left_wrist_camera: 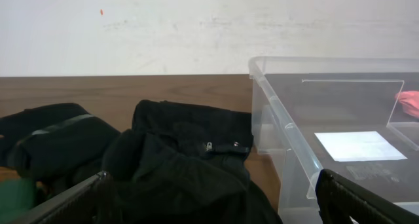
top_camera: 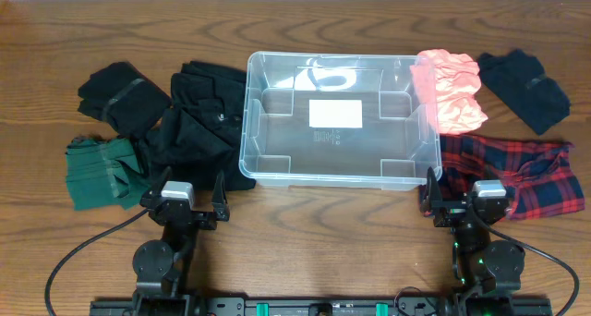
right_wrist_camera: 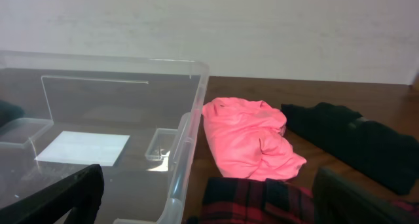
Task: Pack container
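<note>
On your left, black clothes (top_camera: 203,122) and a green cloth (top_camera: 97,173) lie loose near the left gripper (top_camera: 194,203), whose fingers are spread and hold nothing. At centre the container (top_camera: 337,122) sits mouth up, its long side running left to right, empty. A pink cloth (top_camera: 450,90), a black cloth (top_camera: 524,90) and a plaid cloth (top_camera: 517,173) lie to its right, near the right gripper (top_camera: 457,205), likewise spread and empty. Nothing is packed; every piece is left for you.

container (top_camera: 332,179) mid-table | left clothes (top_camera: 199,122) touching its left wall | right clothes (top_camera: 508,173) beside its right
</note>
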Robot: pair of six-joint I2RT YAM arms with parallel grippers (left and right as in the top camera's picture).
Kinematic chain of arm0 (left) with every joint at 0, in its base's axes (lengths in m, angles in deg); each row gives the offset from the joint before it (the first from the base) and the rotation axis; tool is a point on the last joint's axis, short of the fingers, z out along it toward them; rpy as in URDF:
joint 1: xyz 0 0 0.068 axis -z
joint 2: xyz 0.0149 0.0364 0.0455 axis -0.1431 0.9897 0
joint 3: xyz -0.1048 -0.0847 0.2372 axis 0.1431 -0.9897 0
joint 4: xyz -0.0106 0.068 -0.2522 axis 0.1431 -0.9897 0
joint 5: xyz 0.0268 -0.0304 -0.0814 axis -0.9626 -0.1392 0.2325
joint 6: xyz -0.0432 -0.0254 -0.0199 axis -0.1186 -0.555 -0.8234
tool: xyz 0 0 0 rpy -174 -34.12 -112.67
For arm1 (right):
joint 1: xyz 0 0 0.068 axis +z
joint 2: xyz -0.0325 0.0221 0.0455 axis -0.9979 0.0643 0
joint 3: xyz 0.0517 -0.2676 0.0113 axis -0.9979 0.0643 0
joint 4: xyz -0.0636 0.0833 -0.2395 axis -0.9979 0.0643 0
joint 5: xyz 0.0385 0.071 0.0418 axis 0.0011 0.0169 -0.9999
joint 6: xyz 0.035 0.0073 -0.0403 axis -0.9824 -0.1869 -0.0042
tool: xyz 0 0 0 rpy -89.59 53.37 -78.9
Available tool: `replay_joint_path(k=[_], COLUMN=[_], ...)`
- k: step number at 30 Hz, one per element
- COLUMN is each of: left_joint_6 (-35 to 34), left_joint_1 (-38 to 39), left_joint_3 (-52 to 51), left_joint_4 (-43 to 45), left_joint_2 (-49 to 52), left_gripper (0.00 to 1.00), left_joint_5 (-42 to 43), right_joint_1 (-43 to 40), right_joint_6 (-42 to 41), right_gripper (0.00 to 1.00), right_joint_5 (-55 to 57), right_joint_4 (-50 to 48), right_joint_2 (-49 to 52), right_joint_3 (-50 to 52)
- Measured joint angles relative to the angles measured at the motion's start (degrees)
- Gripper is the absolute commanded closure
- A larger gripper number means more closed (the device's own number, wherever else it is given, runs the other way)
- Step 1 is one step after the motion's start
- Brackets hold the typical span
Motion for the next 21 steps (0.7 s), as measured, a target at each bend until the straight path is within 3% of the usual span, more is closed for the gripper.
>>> replay_joint_path(k=[6,12,16,21], left_joint_6=[0.2,1.2,2.2,3.7], left_joint_1=[0.0,0.0,0.0,-0.2], left_joint_3=[1.8,13.8,25.7,44.2], left_joint_4=[-2.0,-6.0,-12.7,-27.9], left_joint_2=[0.2,6.6,17.2,37.2], left_gripper=[0.02,0.02,0.02,0.02], left_joint_5=[-0.1,-2.5,-3.0,-3.2], right_joint_1=[0.0,0.0,0.0,0.0], right_joint_6=[0.0,0.0,0.0,0.0], right_gripper=[0.01,0.01,0.01,0.01], right_joint_5=[0.0,0.0,0.0,0.0], right_joint_4=[0.0,0.0,0.0,-0.1], right_joint_2=[0.0,0.0,0.0,0.0], right_joint_3=[0.0,0.0,0.0,0.0])
